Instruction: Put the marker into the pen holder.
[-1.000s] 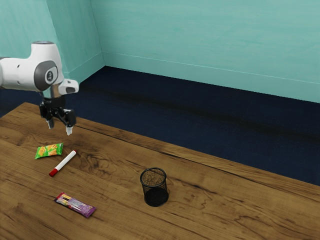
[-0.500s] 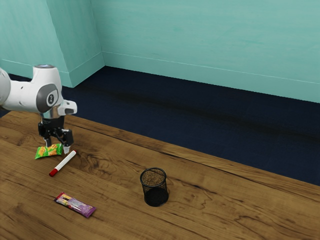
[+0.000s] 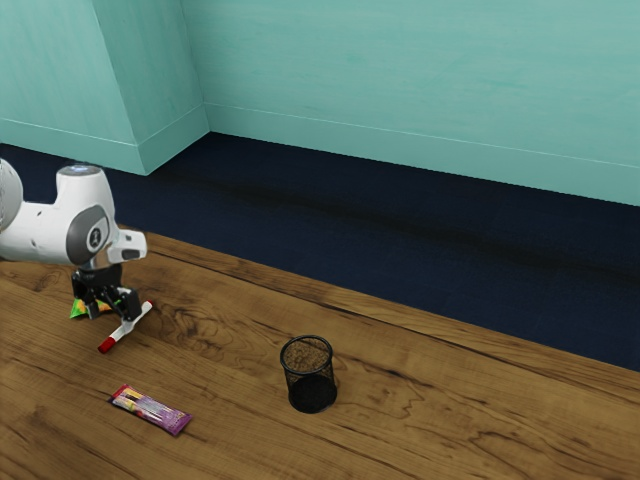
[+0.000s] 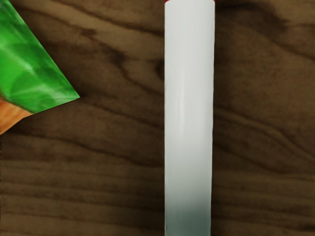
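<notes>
My gripper [image 3: 111, 316] is low over the table at the exterior view's left, its fingers spread apart, one of them overlapping the marker in that view. The white marker [image 3: 119, 333] with red ends lies flat on the wood, partly hidden by that finger. In the wrist view the marker's white barrel [image 4: 189, 98] lies under my hand. The pen holder [image 3: 311, 378], a black mesh cup, stands upright near the middle of the exterior view, well apart from the gripper.
A green and orange packet [image 3: 78, 309] lies beside the marker, partly behind the gripper; its corner [image 4: 29, 69] is near the barrel in the wrist view. A purple packet [image 3: 150, 409] rests on the wooden table [image 3: 230, 440], between marker and front edge of the exterior view.
My hand has come down from above the table to the marker, with its fingers still apart. The marker, packets and pen holder have stayed where they were.
</notes>
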Motion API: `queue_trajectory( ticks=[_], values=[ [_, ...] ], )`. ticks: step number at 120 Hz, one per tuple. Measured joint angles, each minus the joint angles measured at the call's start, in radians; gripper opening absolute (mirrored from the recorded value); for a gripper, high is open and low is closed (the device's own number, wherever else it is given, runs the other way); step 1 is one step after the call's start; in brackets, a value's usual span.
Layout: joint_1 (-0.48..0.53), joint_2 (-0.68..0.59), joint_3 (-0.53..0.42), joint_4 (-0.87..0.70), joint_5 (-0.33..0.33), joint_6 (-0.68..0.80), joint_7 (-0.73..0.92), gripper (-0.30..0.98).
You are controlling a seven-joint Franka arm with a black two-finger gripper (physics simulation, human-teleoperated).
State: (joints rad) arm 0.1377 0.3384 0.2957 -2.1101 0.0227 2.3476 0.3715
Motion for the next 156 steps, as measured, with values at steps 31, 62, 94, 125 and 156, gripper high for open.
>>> queue_trajectory(
  ticks=[31,62,94,125,156],
  values=[
    [-0.003,0.034,-0.001,-0.001,-0.053,0.052,0.050,0.65],
    [-0.011,0.035,-0.001,-0.002,-0.073,0.069,0.083,0.47],
    [-0.012,0.020,-0.001,-0.013,-0.079,0.072,0.104,0.23],
    [-0.012,0.016,-0.001,-0.018,-0.078,0.073,0.115,0.01],
    [-0.013,0.014,-0.001,-0.018,-0.061,0.080,0.099,-0.09]
  ],
)
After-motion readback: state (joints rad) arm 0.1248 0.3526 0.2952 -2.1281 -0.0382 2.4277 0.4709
